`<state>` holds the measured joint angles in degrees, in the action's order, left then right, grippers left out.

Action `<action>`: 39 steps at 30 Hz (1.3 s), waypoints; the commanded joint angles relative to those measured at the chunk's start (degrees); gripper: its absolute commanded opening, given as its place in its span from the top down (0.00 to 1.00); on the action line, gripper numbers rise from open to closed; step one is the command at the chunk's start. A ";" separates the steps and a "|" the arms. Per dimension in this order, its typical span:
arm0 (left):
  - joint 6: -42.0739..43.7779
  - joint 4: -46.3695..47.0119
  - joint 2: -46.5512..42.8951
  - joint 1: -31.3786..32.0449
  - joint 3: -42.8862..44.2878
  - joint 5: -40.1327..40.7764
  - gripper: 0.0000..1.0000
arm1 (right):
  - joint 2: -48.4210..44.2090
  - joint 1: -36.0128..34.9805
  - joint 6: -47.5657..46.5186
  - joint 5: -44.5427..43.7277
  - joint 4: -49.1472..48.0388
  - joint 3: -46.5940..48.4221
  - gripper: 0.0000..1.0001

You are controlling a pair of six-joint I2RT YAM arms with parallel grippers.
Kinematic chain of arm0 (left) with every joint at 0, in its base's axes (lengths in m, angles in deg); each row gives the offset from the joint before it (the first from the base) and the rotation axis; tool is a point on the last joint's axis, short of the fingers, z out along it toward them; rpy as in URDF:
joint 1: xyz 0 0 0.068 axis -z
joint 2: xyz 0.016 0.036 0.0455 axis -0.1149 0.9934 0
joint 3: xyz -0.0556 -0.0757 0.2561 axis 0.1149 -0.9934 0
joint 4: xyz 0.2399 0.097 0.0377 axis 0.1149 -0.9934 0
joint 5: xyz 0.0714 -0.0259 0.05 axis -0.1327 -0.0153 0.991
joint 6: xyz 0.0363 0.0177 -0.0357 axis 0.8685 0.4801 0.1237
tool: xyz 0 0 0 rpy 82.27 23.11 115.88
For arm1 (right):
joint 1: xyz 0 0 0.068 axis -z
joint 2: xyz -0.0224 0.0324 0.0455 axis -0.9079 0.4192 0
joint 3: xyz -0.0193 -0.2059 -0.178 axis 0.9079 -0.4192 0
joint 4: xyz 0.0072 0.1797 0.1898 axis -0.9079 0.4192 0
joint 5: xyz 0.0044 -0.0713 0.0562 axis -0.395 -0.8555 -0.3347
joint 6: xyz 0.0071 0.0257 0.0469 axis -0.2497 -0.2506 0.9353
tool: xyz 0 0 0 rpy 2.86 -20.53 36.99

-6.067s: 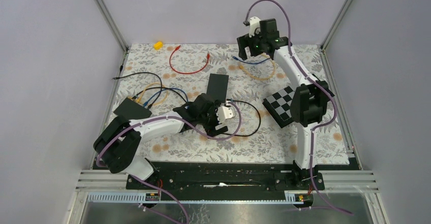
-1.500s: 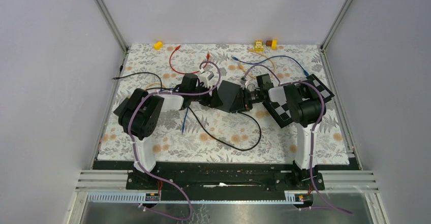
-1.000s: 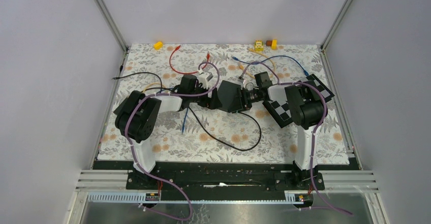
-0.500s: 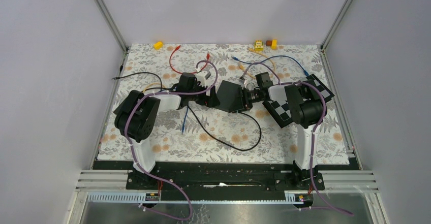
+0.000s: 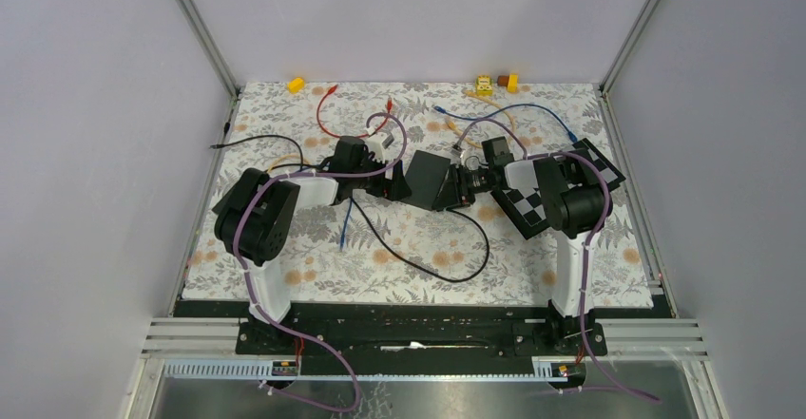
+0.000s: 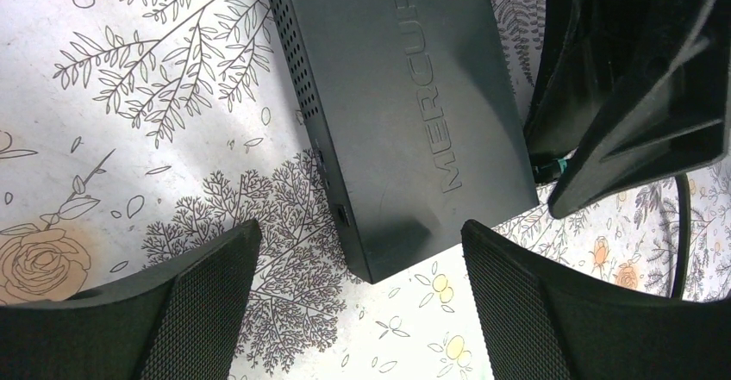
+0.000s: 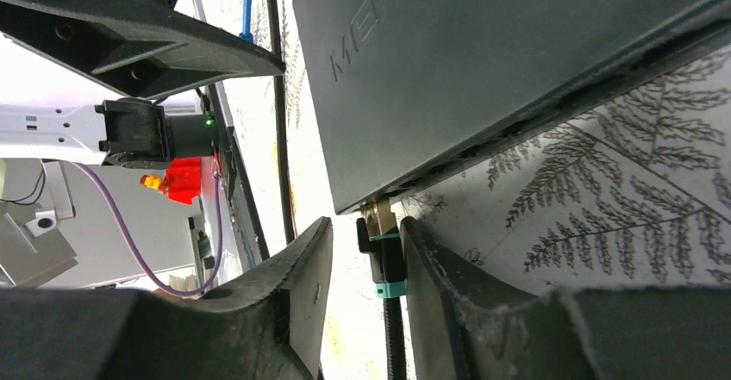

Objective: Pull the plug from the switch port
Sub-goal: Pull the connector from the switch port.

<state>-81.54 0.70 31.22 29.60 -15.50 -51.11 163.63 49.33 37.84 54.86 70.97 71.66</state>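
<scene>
The black network switch (image 5: 430,180) lies mid-table between both arms. In the right wrist view a black plug (image 7: 385,255) with a gold tip and teal band sits in a port at the corner of the switch (image 7: 517,52). Its black cable (image 7: 394,337) runs back between my fingers. My right gripper (image 7: 366,242) straddles the plug: one finger rests against it, while a gap stays on the other side. My left gripper (image 6: 360,242) stands wide open around the near corner of the switch (image 6: 396,96), touching nothing.
The black cable (image 5: 418,262) loops toward the front of the floral mat. A checkerboard (image 5: 532,200) lies under the right arm. Red (image 5: 328,120) and blue (image 5: 504,110) cables and yellow blocks (image 5: 494,84) sit at the back.
My right gripper's jaws have narrowed around the plug. My left gripper moved well toward the back of the table, to the switch, and stays wide open.
</scene>
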 commanded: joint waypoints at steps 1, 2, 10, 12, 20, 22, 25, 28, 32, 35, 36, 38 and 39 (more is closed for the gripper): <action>-0.31 -0.26 -0.38 -0.15 -0.90 -1.64 0.12 | 3.52 1.04 -2.59 -7.11 1.56 -1.48 0.60; -0.23 -0.41 -0.31 -0.16 -0.82 -1.87 0.12 | 3.62 1.15 -2.51 -6.77 1.52 -1.47 0.62; -0.04 0.77 -0.61 -0.16 -1.55 -1.78 0.13 | 4.44 1.38 -1.31 -5.92 0.48 -1.52 0.72; -0.05 1.10 -0.60 -0.15 -1.65 -1.94 0.14 | 5.15 1.51 -0.04 -6.79 1.27 -0.77 0.75; 1.36 1.01 -0.34 0.56 -1.18 -0.33 0.14 | 7.47 1.84 4.07 -7.33 4.67 1.25 0.82; 2.53 1.14 -0.60 1.24 -1.42 1.14 0.14 | 6.80 1.82 4.71 -8.42 5.67 1.30 0.84; 3.30 1.01 -1.33 1.76 -1.79 2.21 0.13 | 5.60 1.82 5.08 -9.94 7.29 2.00 0.87; 4.81 1.73 -2.68 2.15 -2.43 4.87 0.11 | 4.17 1.82 5.26 -11.02 7.78 2.17 0.89; 5.88 1.71 -4.58 2.18 -2.74 6.34 0.10 | 3.49 1.82 4.08 -11.46 9.69 3.60 0.88; 6.85 2.20 -5.05 2.47 -2.83 7.36 0.09 | 2.97 1.59 3.90 -12.58 9.98 3.94 0.87; 6.89 1.97 -5.10 2.47 -2.68 7.29 0.10 | 2.75 1.48 3.81 -13.11 10.34 4.24 0.87; 7.22 2.62 -5.30 2.61 -3.08 7.70 0.09 | 2.28 1.32 3.70 -14.24 11.35 4.84 0.87; 7.69 3.05 -5.37 2.70 -3.25 8.28 0.09 | 1.98 1.18 3.72 -15.09 11.88 5.12 0.87</action>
<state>-76.14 1.57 28.68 31.89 -18.00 -45.21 166.80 50.32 43.63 53.63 78.05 75.79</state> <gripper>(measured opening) 0.903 0.272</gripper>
